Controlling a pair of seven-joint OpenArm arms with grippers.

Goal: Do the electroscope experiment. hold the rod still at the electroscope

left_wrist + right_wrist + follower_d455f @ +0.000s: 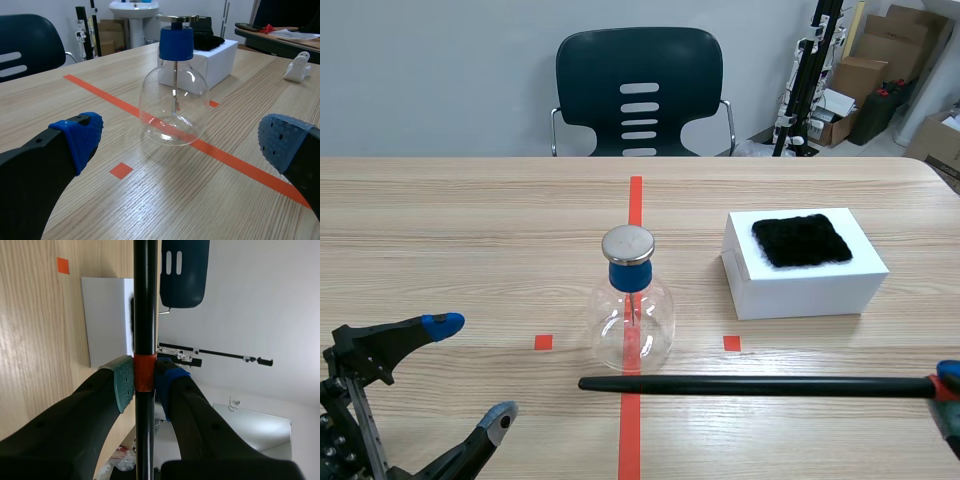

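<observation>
Wood bench [470,230], rod [750,384] near the electroscope [632,310].
I had right pincer [145,375] clamped on its red band; seemed stiff, slick. Left pincer [472,370] gaped.

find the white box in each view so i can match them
Scene view: white box right of the electroscope, beyond the rod.
Left wrist view: white box behind the electroscope, ahead of the open left jaws.
Right wrist view: white box ahead of the right jaws, partly behind the held rod.
Shared landmark: the dark chair.
</observation>
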